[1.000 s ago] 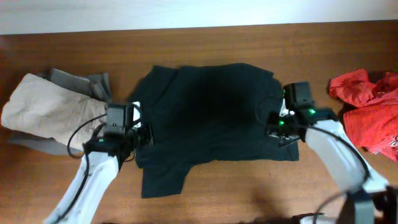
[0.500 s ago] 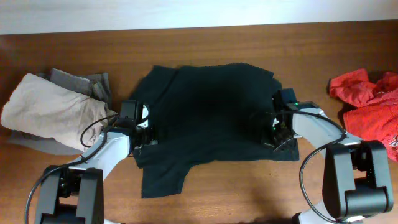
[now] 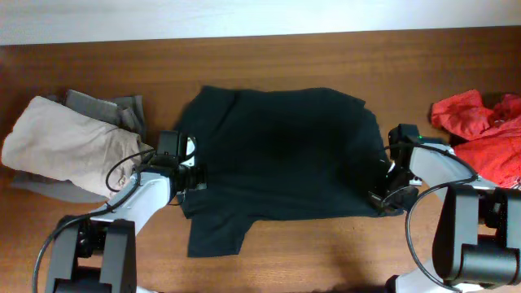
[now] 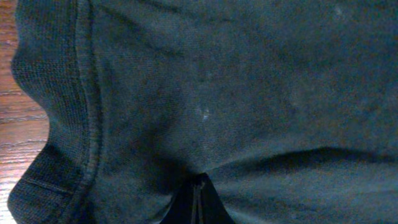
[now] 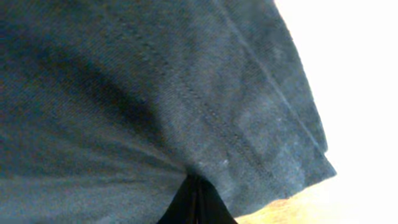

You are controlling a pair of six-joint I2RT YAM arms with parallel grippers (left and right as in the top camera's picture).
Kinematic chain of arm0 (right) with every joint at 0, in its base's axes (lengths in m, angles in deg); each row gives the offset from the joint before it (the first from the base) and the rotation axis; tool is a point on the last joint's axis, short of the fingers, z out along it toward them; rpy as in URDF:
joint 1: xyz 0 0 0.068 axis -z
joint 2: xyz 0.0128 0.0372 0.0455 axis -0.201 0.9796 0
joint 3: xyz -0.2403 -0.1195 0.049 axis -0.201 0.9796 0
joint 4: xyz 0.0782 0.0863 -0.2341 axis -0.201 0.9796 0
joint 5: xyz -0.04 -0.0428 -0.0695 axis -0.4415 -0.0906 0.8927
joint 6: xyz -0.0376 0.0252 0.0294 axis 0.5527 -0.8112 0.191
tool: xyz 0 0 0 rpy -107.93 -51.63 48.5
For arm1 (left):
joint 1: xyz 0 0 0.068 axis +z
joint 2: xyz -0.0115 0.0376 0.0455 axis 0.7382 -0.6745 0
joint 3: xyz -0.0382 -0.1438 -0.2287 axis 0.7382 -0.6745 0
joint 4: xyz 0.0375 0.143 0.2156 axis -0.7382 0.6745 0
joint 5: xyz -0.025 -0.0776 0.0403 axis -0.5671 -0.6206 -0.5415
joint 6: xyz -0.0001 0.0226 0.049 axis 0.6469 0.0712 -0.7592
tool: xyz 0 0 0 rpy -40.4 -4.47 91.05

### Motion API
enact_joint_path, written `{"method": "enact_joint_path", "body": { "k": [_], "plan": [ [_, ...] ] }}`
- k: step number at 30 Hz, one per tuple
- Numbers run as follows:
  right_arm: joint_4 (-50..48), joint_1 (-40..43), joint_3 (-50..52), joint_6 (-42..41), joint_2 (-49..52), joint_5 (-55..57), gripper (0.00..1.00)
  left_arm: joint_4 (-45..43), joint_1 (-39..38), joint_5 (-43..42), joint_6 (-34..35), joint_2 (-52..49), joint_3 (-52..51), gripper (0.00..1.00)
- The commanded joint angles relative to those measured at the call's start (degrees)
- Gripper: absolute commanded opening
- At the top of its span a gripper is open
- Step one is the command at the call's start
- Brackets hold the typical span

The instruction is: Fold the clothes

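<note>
Left wrist view shows the left gripper (image 4: pixel 198 191) pinched tight on a pucker of the black T-shirt (image 4: pixel 236 93) beside a ribbed edge. The right gripper (image 5: pixel 194 186) likewise clamps its cloth near a stitched hem. Overhead, the garment lies spread across the middle of the wooden table (image 3: pixel 326 57). I judge both arms should draw apart evenly and low, tensioning out wrinkles before folding.
</note>
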Motion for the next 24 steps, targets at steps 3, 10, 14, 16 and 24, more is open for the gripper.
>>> {"method": "enact_joint_path", "body": {
  "k": [3, 10, 14, 16, 24],
  "plan": [
    [0.6, 0.7, -1.0, 7.6, -4.1, -7.3, 0.04, 5.4, -0.1, -1.8, -4.1, 1.9, 7.1, 0.00],
    [-0.9, 0.6, -7.3, 7.6, -17.5, -13.5, 0.04, 3.3, -0.1, -1.7, -8.0, 5.2, 17.2, 0.01],
    [-7.3, 0.6, -7.5, 7.6, -19.8, -14.7, 0.04, -5.8, -0.1, -1.7, -8.4, 3.5, 17.4, 0.01],
    [-9.4, 0.6, -7.5, 7.6, -19.3, -15.7, 0.04, -8.8, -0.1, -1.7, -8.4, 1.2, 17.4, 0.01],
    [-22.0, -1.6, -7.5, 8.0, -13.7, -18.1, 0.04, -19.6, -0.1, -1.8, -11.2, -14.0, 20.6, 0.03]
  ]
}}
